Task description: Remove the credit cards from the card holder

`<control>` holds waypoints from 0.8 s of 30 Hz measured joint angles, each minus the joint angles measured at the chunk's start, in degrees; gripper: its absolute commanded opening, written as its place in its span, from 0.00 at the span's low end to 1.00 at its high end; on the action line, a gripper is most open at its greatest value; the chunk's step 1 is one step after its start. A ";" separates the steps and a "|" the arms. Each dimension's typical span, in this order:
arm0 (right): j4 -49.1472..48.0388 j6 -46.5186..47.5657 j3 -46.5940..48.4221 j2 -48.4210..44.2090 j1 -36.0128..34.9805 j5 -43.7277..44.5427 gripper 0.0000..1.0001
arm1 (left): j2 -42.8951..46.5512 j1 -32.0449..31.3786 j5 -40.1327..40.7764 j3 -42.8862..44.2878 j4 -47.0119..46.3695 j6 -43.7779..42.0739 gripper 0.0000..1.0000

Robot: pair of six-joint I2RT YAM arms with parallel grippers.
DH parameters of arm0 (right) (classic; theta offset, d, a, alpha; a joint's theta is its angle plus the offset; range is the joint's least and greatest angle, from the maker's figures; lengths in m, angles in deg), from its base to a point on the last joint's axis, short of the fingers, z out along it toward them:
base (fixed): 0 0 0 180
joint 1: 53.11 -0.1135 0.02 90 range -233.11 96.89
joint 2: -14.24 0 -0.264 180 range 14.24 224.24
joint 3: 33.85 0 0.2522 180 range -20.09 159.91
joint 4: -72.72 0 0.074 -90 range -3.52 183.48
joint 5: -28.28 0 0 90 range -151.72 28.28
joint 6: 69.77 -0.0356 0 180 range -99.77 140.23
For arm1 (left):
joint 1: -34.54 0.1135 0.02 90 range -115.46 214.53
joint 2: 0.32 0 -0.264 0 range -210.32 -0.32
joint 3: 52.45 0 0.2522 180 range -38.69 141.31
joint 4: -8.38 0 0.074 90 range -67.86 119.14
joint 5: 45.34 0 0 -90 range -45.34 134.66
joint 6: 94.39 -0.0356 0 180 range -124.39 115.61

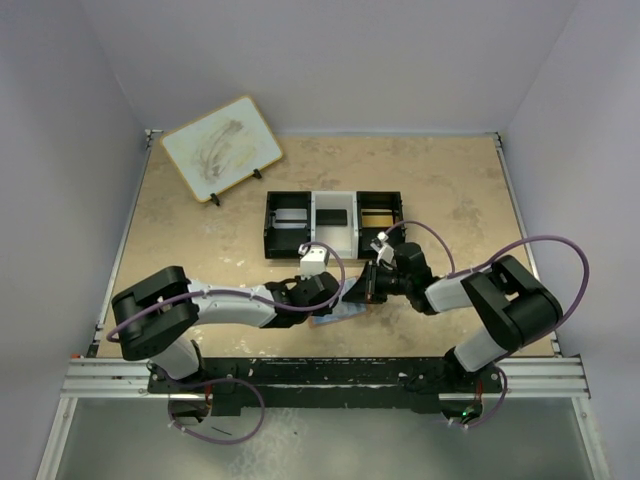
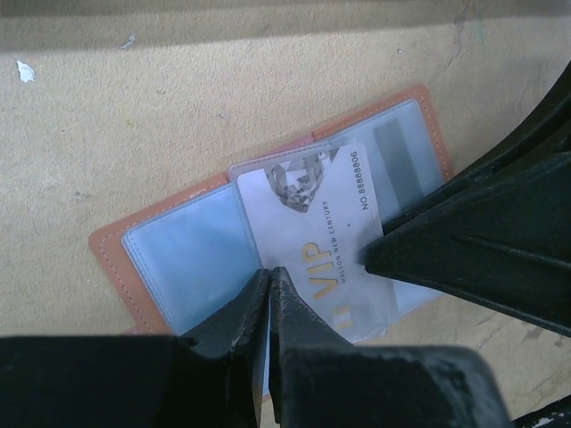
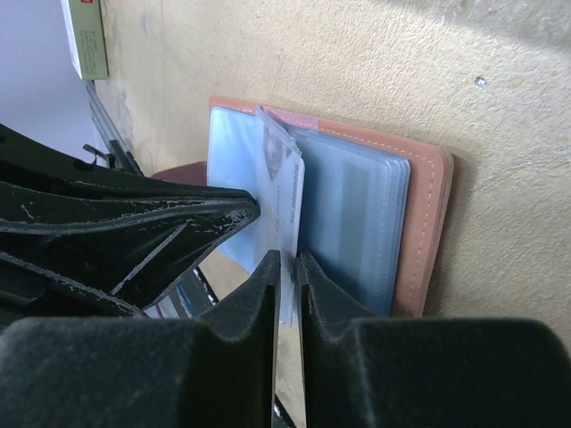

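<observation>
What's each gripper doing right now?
Left gripper: closed, apparently on the card holder.
Right gripper: closed on the credit card.

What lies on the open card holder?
A silver VIP card lies across the card holder's clear pockets. The left gripper and right gripper hide its lower edge; cards inside the pockets cannot be seen.

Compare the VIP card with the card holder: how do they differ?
The VIP card is pale grey with gold lettering; the card holder is reddish-brown with clear sleeves. The card is smaller than the holder. The holder lies open on the table; the card sticks partway out of it. Both are flat rectangles.
</observation>
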 measured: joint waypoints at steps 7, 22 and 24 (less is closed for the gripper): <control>-0.85 -0.94 -0.57 -0.83 0.00 0.33 0.21 | -0.50 -0.35 1.44 0.85 1.46 0.48 0.00; -3.19 -3.45 -2.01 -0.81 1.22 1.22 0.00 | -0.74 -0.72 2.36 1.01 1.66 0.66 0.00; -4.42 -3.87 -2.49 -0.81 1.38 1.01 0.00 | -0.74 -0.72 2.43 1.01 1.68 0.66 0.00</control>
